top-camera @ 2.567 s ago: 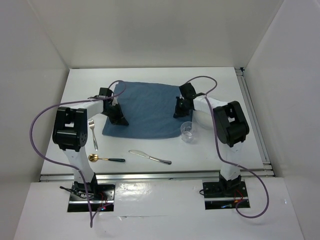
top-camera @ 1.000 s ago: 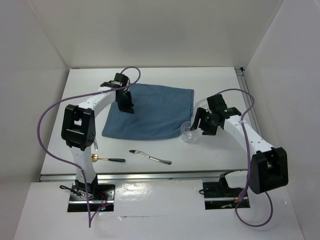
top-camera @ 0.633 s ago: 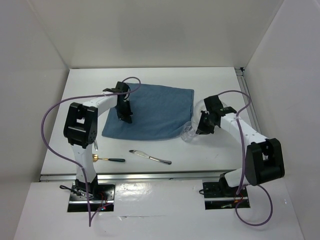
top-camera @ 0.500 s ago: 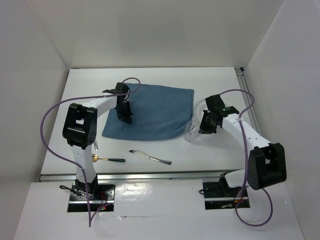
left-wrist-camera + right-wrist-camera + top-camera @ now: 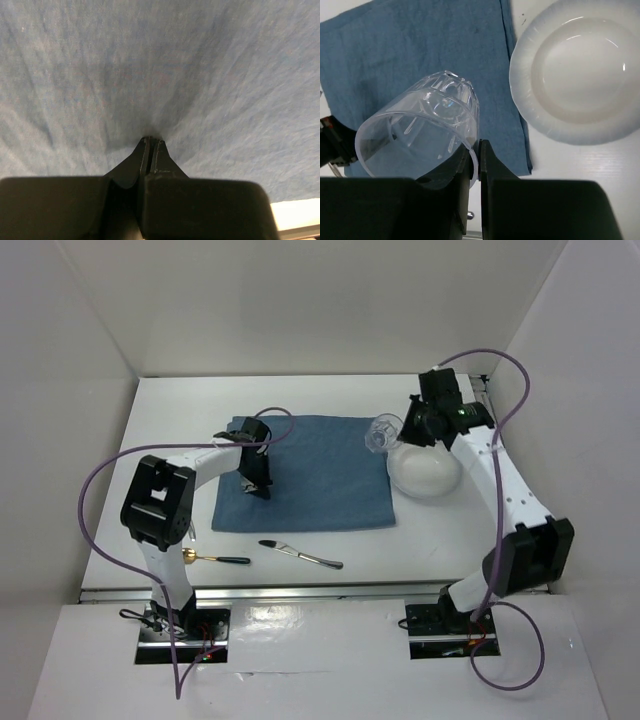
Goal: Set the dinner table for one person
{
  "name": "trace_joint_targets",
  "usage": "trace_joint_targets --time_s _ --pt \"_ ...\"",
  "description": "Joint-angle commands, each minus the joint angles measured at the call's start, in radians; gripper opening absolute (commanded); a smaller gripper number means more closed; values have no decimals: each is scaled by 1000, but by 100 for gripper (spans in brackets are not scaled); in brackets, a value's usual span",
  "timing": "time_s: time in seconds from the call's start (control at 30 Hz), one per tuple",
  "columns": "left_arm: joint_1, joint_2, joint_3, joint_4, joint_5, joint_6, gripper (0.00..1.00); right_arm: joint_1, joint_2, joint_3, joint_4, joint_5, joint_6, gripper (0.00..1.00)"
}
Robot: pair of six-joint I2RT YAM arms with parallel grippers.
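Matte-white rectangular tabletop point(image 5: 330, 390): beneath everything; rigid, smooth, no grip point. L gripper point(image 5: 151, 141) clenched, pinching soft blue-grey cloth mat point(image 5: 210, 70). R gripper point(image 5: 475, 146) clamps light, brittle clear plastic cup point(image 5: 415, 135) by rim, tilted.

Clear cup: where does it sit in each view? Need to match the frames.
Top external: clear cup is right of centre in the upper half, tilted, held by the right gripper near the far right corner of the blue cloth mat.
Left wrist: not in it.
Right wrist: lower left, rim pinched in the gripper.
Shared landmark: the mat, in all three.
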State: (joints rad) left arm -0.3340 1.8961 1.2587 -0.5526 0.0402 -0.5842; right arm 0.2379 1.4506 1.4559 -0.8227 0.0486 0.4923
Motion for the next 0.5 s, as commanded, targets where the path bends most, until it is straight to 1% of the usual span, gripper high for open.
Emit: trace_joint_targets --time_s 0.0,0.03,0.07,0.1,0.17,0.2,0.3,0.47 --pt "-19 -5 51 -108 -36 -8 0 8 129 101 62 11 -3 0" --pt "-19 -15 79 -136 -46 -8 0 8 164 127 62 11 -3 0" --pt "-28 -15 106 -150 -62 1 0 8 239 154 75 -1 9 0" --pt "-28 -15 163 -167 -75 10 0 -3 279 214 76 -1 25 0" --pt "-16 -15 218 -208 -100 21 0 -3 358 274 76 8 38 0" --pt "-16 -15 261 -220 -109 32 0 -3 431 335 66 8 38 0" --pt "4 -15 304 -247 -118 32 0 6 552 420 44 63 49 0" --pt "24 -15 271 -247 -118 32 0 26 682 567 -3 117 49 0"
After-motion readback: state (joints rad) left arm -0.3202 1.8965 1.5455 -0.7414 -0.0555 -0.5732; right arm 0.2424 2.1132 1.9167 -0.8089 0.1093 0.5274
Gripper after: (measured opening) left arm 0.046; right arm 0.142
